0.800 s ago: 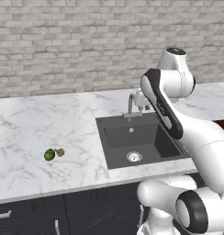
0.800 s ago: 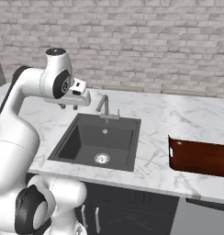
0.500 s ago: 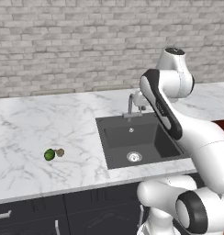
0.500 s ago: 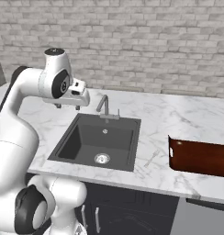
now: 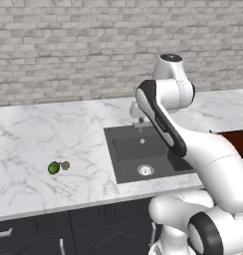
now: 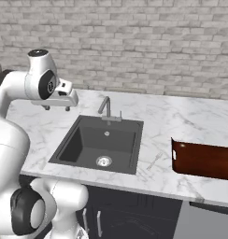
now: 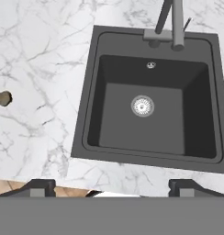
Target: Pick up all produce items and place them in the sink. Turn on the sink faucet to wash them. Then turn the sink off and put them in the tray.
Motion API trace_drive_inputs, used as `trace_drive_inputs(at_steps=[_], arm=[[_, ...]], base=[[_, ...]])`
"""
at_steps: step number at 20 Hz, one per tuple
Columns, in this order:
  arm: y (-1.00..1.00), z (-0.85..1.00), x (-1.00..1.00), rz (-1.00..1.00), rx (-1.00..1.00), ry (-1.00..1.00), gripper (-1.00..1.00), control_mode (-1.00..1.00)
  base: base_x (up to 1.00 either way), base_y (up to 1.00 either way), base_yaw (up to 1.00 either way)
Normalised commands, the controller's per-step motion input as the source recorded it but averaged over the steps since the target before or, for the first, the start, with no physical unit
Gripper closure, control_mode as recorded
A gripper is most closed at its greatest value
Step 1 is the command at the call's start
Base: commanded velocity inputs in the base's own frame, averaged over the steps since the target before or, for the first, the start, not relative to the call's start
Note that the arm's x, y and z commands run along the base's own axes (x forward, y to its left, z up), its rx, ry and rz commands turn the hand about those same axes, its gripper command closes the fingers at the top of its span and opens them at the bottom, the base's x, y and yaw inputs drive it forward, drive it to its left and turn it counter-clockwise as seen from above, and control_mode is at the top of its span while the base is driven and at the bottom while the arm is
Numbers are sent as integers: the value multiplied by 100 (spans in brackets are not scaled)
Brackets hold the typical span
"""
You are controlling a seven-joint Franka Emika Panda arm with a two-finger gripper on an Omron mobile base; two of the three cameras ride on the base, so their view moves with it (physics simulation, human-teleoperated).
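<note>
Reaching for the produce comes first: the shiny green ball-like fruit (image 5: 54, 168) and the small tan-brown lumpy piece (image 5: 65, 165) lie touching on the white marble counter (image 5: 39, 134), well left of the dark grey rectangular sink (image 5: 138, 154). The two-finger gripper (image 6: 56, 108) hovers above the sink's left edge, spread wide and empty. It should swing left, centre over 1 item, then descend straight, taking the round fruit across its middle.
</note>
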Motion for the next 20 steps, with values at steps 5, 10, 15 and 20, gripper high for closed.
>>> trace_drive_inputs(at_steps=[5, 10, 15, 20], arm=[[49, -5, 0, 3, 0, 0, -100, -100], [38, -11, 0, 5, 0, 0, -100, -100], [30, -18, 2, 9, 0, 1, -100, -100], [28, -21, 7, 13, 0, 1, -100, -100]], base=[[0, 0, 0], [0, 0, 0], [0, 0, 0], [0, 0, 0]])
